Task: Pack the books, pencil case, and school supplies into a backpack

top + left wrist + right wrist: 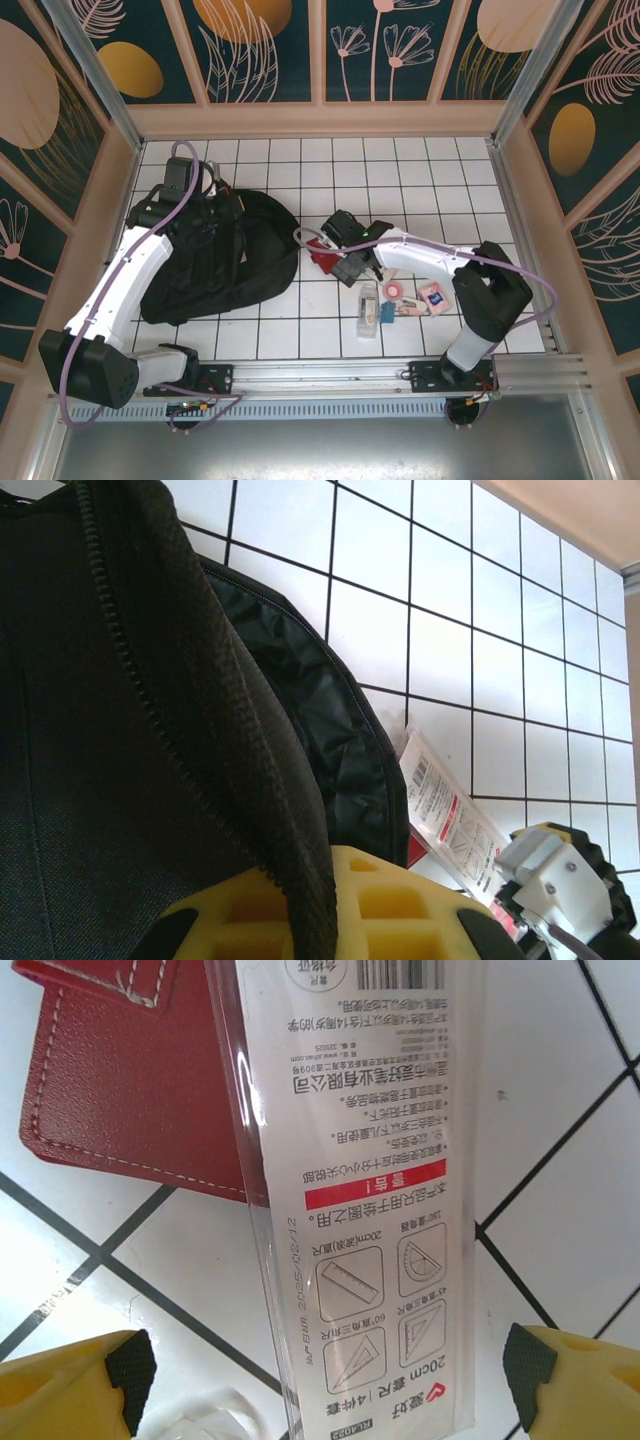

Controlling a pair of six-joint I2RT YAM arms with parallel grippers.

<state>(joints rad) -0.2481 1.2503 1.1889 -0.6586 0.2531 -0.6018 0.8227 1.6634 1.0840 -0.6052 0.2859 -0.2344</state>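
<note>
White-tile table [300, 170] | L gripper [315, 920] clenched on backpack [260, 250] flap, left of frame | R gripper [330, 1375] released, straddling white packet [360, 1190] mid-frame | step: pick packet | next: close, lift to bag

This is a robotics lab cell, a boxed-in test rig rather than a lived-in room. The tabletop [300, 165] is a white surface ruled with a black grid. Upright panels [265, 55] fence it on three sides, printed with stylised flowers and discs on dark teal and set in pale frames. Bare aluminium posts [95, 75] stand at the far corners. An aluminium rail [330, 374] along the near edge carries the white-and-black left arm [125, 285] and right arm [425, 255], which trail purple cables [178, 148]. A black backpack [245, 265] lies on the grid.
</note>
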